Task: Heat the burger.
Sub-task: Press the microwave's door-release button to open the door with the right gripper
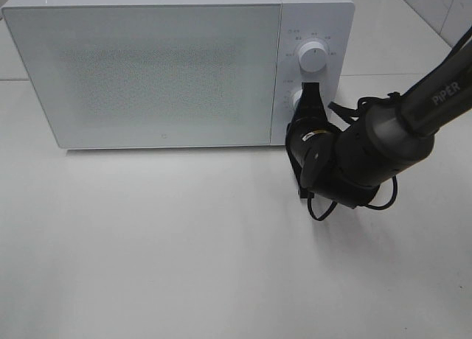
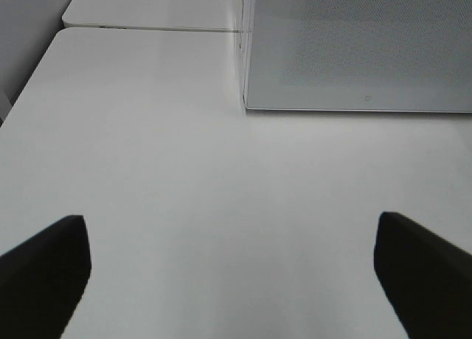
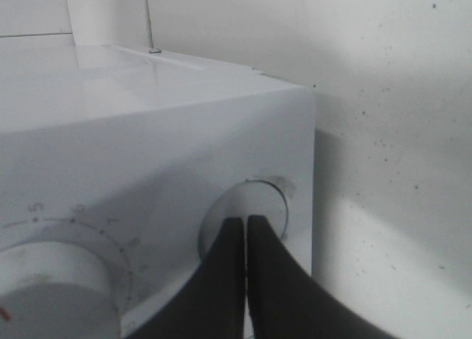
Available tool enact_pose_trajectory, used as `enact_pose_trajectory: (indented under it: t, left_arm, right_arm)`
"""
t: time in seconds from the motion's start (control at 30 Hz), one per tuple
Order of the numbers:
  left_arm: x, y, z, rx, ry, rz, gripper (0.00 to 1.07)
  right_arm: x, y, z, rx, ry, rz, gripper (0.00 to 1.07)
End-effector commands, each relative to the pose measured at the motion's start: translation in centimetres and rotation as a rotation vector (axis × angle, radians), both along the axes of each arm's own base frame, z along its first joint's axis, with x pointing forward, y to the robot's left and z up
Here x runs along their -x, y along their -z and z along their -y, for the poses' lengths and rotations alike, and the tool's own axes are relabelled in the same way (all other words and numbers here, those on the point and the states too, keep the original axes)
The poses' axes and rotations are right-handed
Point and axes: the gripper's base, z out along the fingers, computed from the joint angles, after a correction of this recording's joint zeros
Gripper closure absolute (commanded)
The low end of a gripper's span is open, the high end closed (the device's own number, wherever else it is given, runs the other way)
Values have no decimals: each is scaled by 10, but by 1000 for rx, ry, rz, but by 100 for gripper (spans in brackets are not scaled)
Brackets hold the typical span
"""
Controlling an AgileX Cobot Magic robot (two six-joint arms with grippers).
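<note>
Can't spot the burger in any view; guessing inside the microwave (image 1: 181, 63), upper left of the overhead frame, behind the shut door (image 1: 144, 74), whose speckled mesh hides the inside. Expect it light, soft and squashy, with stacked layers prone to sliding and a slightly slick bun. If gripping it later, better to take it low across the sides with a gentle squeeze, or to lift whatever carries it. Reading the right gripper (image 1: 310, 97) as pinched fully shut and holding nothing, tips touching the lower knob (image 3: 265, 195) at centre right of the overhead frame. Looks like a nudge at the dial rather than a clamp, so slip risk on smooth round plastic. Upper knob (image 1: 313, 57) just above, untouched. Left gripper (image 2: 228, 228) spread wide and empty, over the bare white table (image 2: 147, 169), with the microwave corner in the upper right of that view. No obstacle seen in front of the door; only the right arm (image 1: 413, 110) crowding the control panel.
</note>
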Motion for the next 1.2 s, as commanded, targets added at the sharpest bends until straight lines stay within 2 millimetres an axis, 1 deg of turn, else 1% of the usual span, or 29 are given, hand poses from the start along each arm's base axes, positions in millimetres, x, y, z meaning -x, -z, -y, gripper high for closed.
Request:
enact_pose_trajectory:
  t: [0.03, 0.57, 0.77, 0.83, 0.9, 1.03, 1.07, 1.13, 1.2]
  left_arm:
    - [2, 1, 0, 0, -2, 20, 7]
    - [2, 1, 0, 0, -2, 20, 7]
    - [2, 1, 0, 0, -2, 20, 7]
    - [2, 1, 0, 0, -2, 20, 7]
    - [2, 1, 0, 0, -2, 20, 7]
    - [2, 1, 0, 0, -2, 20, 7]
    - [2, 1, 0, 0, -2, 20, 7]
    - [2, 1, 0, 0, -2, 20, 7]
    - [2, 1, 0, 0, -2, 20, 7]
  right_arm:
    - [-3, -1, 0, 17, -14, 12, 107]
    - [-3, -3, -1, 24, -35, 22, 107]
    - [-6, -7, 2, 26, 5, 67, 107]
    - [-9, -9, 0, 21, 5, 78, 107]
    - [-17, -13, -2, 30, 8, 114, 107]
    - [-23, -19, -2, 36, 18, 157, 107]
    - [-28, -24, 4, 64, 41, 209, 107]
    - [-32, -28, 8, 91, 54, 239, 107]
    - [-34, -30, 8, 92, 56, 250, 107]
